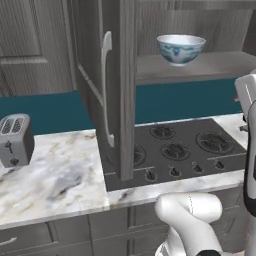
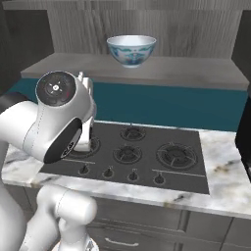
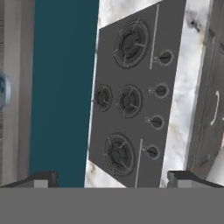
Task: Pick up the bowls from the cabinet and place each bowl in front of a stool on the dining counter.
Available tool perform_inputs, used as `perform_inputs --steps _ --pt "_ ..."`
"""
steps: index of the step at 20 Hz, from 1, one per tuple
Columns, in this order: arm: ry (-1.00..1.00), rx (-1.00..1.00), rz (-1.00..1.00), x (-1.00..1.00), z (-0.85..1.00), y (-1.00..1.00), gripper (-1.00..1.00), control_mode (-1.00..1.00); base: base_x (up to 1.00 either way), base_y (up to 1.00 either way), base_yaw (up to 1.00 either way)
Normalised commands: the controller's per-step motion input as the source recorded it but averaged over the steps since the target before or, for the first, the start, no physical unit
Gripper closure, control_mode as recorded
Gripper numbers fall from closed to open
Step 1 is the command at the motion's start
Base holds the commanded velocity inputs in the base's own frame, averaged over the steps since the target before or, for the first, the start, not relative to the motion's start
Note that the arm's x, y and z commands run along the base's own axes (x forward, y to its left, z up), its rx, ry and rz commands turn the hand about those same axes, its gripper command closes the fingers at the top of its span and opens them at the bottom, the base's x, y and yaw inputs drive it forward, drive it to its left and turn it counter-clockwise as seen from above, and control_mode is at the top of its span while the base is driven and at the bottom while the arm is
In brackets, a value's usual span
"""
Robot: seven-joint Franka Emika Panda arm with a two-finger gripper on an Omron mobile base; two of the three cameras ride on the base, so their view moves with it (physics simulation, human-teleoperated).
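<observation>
So far we have grasped nothing: our gripper (image 3: 111,179) hangs spread wide and empty above the stovetop (image 2: 130,154), while one bowl (image 2: 131,49) sits upright on the shelf of the open cabinet (image 1: 125,90) above that stovetop, not yet picked up.

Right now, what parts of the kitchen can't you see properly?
- Second bowl: one bowl stands on the shelf; in the left base view the open cabinet door hides the shelf's left part.
- Toaster: cut off by the left edge.
- Bowl in hand view: a sliver at the edge.
</observation>
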Motion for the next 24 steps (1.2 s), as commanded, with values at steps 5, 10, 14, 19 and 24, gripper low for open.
perform_inputs --steps 5,10,14,19,24 --pt "0.00 0.00 0.00 0.00 0.00 0.00 -1.00 1.00 0.62 -0.33 0.19" --pt "-0.20 0.03 0.09 -0.07 0.41 -0.29 -1.00 -1.00 0.00 0.00 0.00" --pt "-0.26 0.00 0.02 -0.13 0.77 -0.06 -1.00 -1.00 0.00 0.00 0.00" --pt "-0.13 0.02 0.00 0.08 0.79 -0.02 -1.00 -1.00 0.00 0.00 0.00" --pt "0.07 0.06 0.00 0.40 0.30 -0.07 -1.00 -1.00 0.00 0.00 0.00"
